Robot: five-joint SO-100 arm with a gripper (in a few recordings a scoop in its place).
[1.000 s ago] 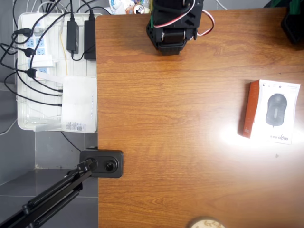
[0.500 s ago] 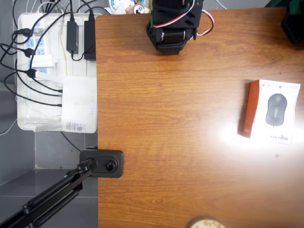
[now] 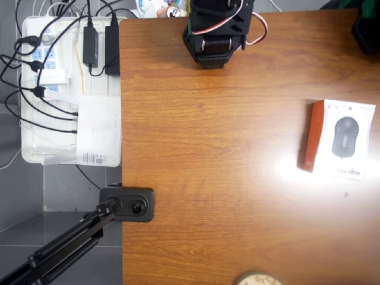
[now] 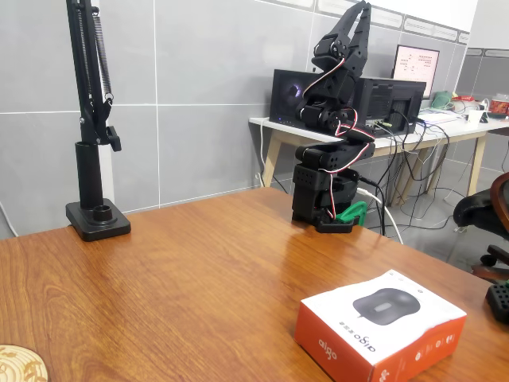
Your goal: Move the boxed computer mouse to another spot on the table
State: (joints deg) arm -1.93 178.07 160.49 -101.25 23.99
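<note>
The boxed computer mouse [image 3: 341,144] lies flat near the right edge of the table [image 3: 208,148], its orange-red side facing left in the overhead view. In the fixed view the box [image 4: 380,325] sits at the front right of the brown tabletop [image 4: 183,270]. The black arm [image 3: 217,29] stands folded at the table's far edge, well away from the box. Its gripper [image 4: 362,8] points straight up, high above the base, with the fingers together and nothing held.
A white tray [image 3: 65,89] of power strips and cables hangs off the table's left side. A black clamp stand [image 3: 127,203] [image 4: 97,215] grips the left edge. A round wooden coaster [image 3: 256,279] [image 4: 20,364] sits at the near edge. Bright glare lies beside the box.
</note>
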